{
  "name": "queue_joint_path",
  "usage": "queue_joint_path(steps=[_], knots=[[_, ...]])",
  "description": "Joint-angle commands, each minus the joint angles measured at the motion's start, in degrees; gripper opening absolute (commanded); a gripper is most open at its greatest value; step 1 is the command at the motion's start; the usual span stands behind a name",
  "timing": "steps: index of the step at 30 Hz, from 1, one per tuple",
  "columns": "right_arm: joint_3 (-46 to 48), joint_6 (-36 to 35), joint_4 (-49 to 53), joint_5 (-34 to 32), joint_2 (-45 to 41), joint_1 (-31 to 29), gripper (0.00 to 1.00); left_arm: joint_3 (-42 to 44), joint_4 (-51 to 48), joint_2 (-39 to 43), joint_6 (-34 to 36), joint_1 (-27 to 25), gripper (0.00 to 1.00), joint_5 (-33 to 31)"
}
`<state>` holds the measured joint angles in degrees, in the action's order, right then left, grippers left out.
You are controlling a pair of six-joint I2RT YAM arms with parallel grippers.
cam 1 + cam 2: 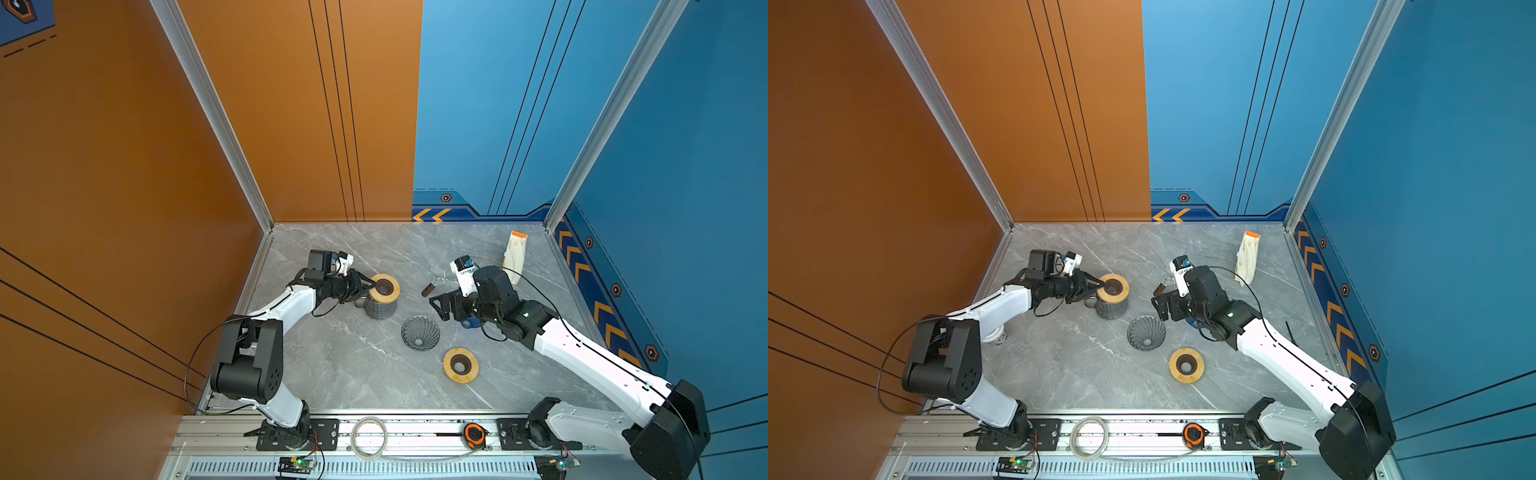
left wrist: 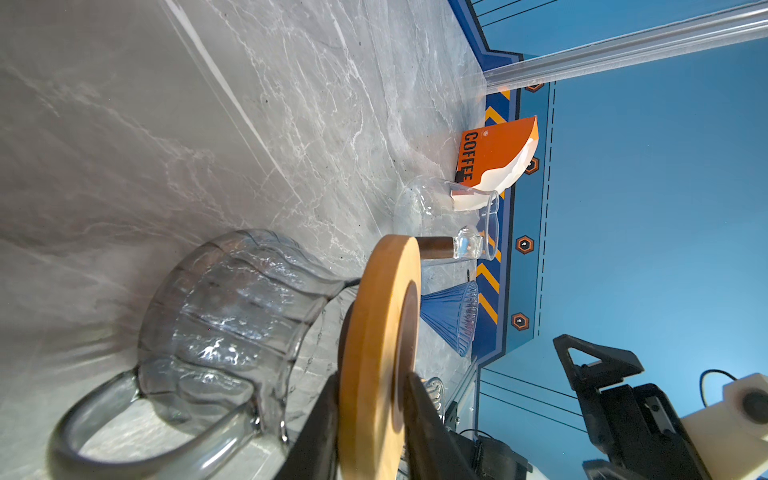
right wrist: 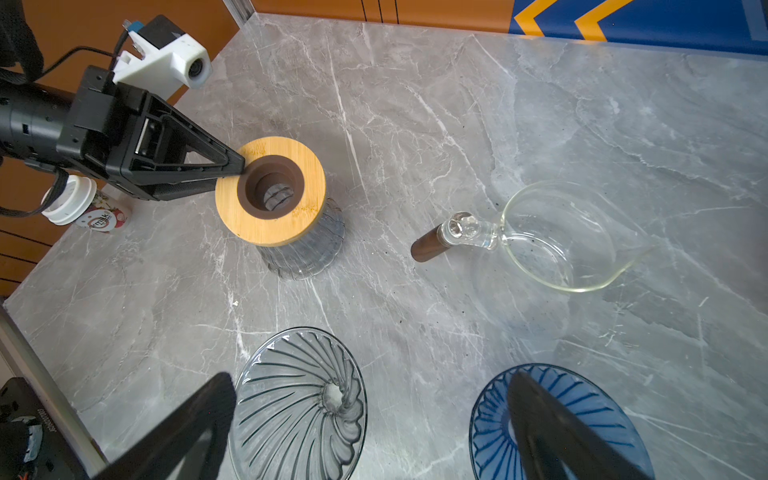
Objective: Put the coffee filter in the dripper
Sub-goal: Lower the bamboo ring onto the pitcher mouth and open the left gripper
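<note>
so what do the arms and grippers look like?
The left arm and right arm: white shells, black joint housings, a thin black cable looping along each. The left gripper and right gripper: black, with tapered triangular fingers. White camera block on each wrist.

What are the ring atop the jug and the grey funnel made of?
Ring: seemingly bamboo or pale wood, matte, grain visible; its dark inner collar looks rubbery. Grey funnel: smoky see-through glass or plastic, glossy and ribbed; which, I can't tell.

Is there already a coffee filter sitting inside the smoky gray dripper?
No, the gray dripper shows only bare ribbed glass inside, and the filter pack stands well apart from it.
</note>
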<state>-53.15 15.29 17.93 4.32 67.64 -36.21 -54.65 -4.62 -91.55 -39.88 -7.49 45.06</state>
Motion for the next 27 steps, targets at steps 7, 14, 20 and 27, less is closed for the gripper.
queue_joint_path(steps=[7,14,20,27], knots=[[-0.7,-0.4,1.0,-0.8,-0.5,0.1,1.0,0.8,-3.2,1.0,2.7,1.1,0.32,-0.6],[-1.0,-0.3,1.3,-0.7,-0.5,-0.1,1.0,0.8,-4.4,2.2,3.2,2.0,0.33,-1.1],[-1.7,-0.2,2.9,-0.8,-0.3,-0.3,1.0,0.4,-5.7,3.6,4.2,2.7,0.33,-1.4],[-4.0,0.0,6.6,-2.2,0.1,-0.4,1.0,-1.7,-11.3,5.8,6.0,3.3,0.39,-2.5]])
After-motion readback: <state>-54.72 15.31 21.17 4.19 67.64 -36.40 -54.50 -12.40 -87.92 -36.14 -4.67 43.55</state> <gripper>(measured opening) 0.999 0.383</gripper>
